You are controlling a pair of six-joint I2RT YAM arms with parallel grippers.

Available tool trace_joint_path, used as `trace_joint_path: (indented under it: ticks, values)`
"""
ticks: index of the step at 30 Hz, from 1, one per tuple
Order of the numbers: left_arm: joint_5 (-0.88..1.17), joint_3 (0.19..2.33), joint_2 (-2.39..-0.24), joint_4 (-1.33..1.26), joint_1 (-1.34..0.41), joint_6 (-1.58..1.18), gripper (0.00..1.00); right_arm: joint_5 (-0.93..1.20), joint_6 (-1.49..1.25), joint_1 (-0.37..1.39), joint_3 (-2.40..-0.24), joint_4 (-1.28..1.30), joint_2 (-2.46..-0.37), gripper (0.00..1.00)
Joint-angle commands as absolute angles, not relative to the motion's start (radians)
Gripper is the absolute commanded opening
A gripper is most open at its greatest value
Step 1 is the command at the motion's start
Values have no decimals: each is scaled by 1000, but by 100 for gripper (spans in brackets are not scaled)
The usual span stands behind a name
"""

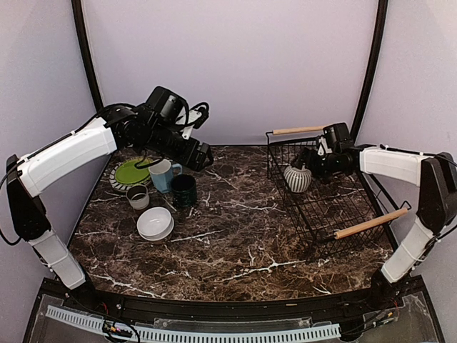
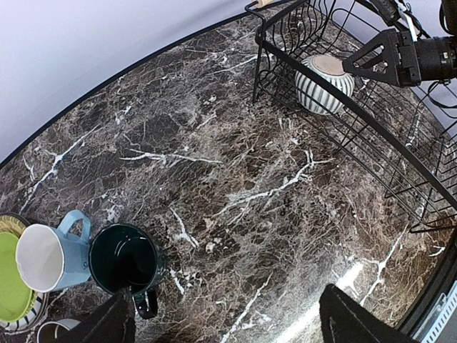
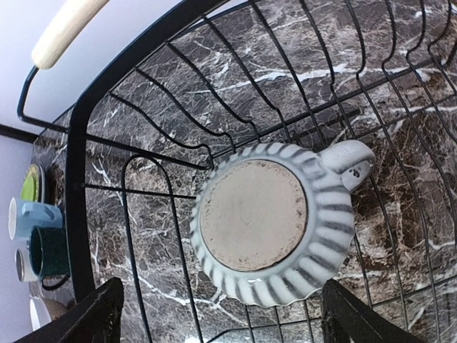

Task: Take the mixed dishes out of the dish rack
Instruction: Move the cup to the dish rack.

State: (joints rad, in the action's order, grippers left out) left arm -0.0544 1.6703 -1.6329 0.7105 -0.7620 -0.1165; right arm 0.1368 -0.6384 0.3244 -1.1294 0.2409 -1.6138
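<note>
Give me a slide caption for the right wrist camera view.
Open right gripper facing the base of the striped grey mug in the black wire dish rack.

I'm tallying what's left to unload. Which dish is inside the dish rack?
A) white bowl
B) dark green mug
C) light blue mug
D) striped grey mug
D: the striped grey mug lies upside down inside the dish rack; the light blue mug, dark green mug and white bowl stand outside it.

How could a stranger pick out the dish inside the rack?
Find the black wire dish rack on the right. One dish sits inside, near its far left corner: the striped grey mug, upside down. The other dishes stand outside, at the left, and none has its grey and white ribs.
</note>
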Motion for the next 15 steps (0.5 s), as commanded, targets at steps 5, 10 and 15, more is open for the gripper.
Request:
trace_joint_path:
  ticks: [5, 10, 15]
  values:
    - [-53, 1661, -1620, 716, -765, -121, 88, 358, -805, 223, -988, 171, -1536, 99]
    - [-42, 1662, -1622, 716, -765, -125, 88, 433, -966, 219, -927, 41, -1564, 99]
    - [-55, 1661, -1629, 717, -765, -120, 88, 478, -1179, 222, -889, -131, -1649, 99]
